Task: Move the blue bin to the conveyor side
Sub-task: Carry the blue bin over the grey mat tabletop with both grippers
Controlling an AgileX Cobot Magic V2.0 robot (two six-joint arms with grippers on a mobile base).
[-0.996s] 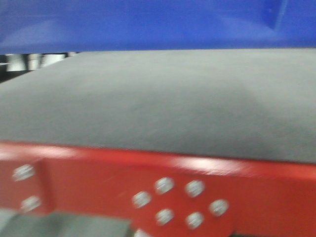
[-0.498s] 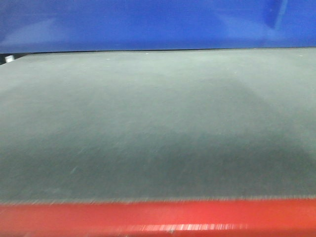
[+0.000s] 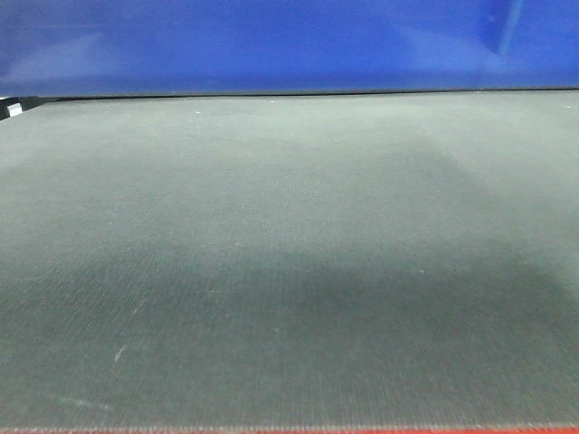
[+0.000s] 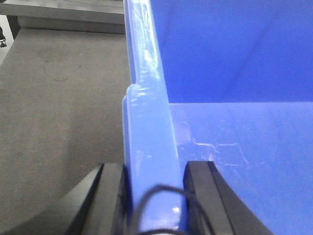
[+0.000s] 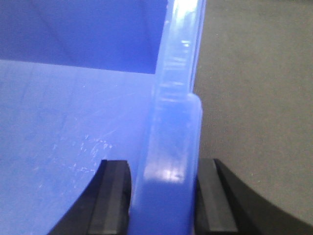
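Claws [image 4: 155, 196] [image 5: 164, 200] — both clamping blue bin [image 3: 271, 45].

Far ahead of my left gripper [image 4: 155, 193], and leftward, I see a flat grey metal ledge [image 4: 63, 13]; a thin red strip [image 3: 289, 431] edges the front view's bottom.

We see the glossy blue bin [image 3: 271, 45] upright, its inner floor scuffed, spanning the far end of the dark woven conveyor side [image 3: 289, 271].
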